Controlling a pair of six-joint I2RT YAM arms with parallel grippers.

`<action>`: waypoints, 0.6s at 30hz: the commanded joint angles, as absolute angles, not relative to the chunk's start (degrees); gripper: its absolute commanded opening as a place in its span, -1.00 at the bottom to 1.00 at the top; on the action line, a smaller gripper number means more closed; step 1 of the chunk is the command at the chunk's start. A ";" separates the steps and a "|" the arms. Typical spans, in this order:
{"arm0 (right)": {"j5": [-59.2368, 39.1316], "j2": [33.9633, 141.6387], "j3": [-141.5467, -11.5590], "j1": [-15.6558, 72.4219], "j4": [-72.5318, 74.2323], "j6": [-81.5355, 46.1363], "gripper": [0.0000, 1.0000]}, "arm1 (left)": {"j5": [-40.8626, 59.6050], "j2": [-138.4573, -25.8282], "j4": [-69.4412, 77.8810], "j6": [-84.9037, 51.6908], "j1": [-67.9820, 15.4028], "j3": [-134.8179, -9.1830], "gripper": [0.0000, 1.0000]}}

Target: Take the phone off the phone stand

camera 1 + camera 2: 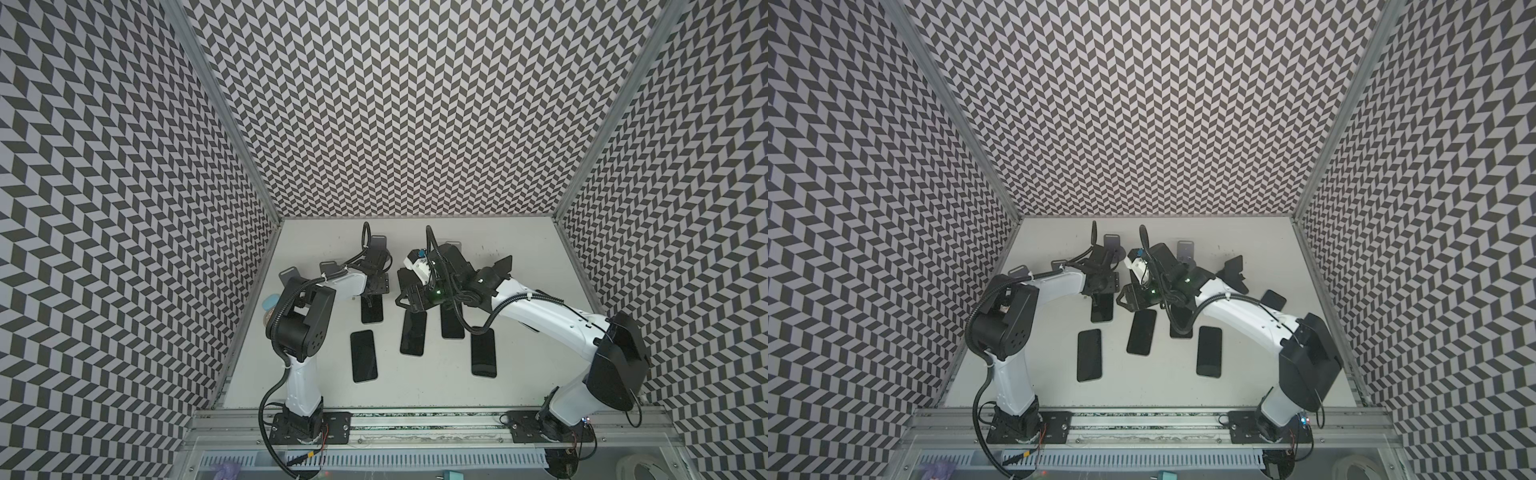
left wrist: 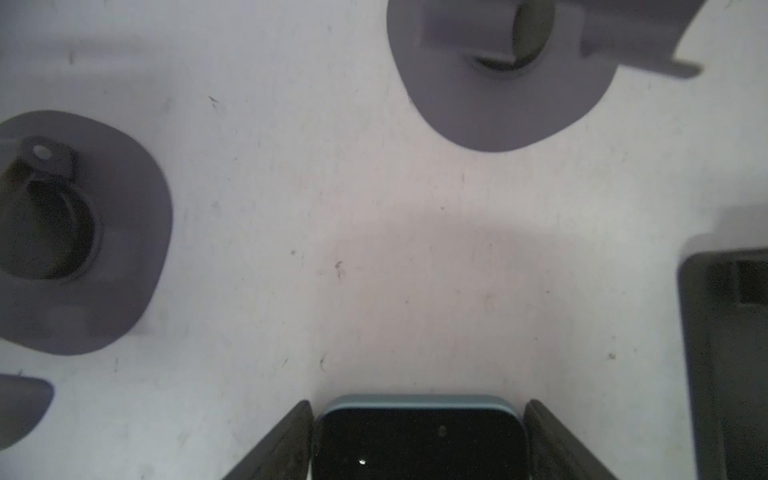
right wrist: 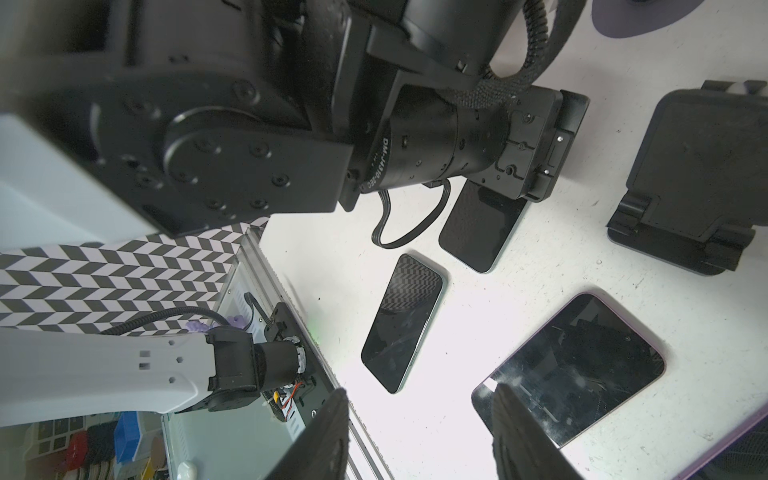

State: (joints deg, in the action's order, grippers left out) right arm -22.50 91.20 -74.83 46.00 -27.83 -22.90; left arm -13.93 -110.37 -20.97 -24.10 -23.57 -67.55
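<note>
A dark phone [image 2: 419,444] with a light blue rim lies flat on the white table [image 2: 374,208]; in a top view it is the phone [image 1: 372,311] left of centre. My left gripper [image 2: 419,402] is open, its fingers standing close on either side of the phone's far end, with a thin sliver of table showing on one side. Behind it stand grey phone stands [image 2: 498,104] [image 2: 83,249] with round bases, both bare. My right gripper [image 3: 422,388] hangs open above the table with nothing between its fingers. It hovers at mid-table [image 1: 407,299].
Several other dark phones lie flat nearer the front [image 1: 363,355] [image 1: 413,332] [image 1: 483,353]. Black stands sit at the right [image 1: 505,266] [image 3: 698,174]. More grey stands line the back left [image 1: 330,266] [image 1: 291,274]. Patterned walls enclose three sides.
</note>
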 commanded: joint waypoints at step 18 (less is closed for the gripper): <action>-20.25 88.70 -76.59 46.23 -26.66 -22.18 0.14 | -16.85 -112.20 -27.54 -23.64 -23.22 -66.49 0.86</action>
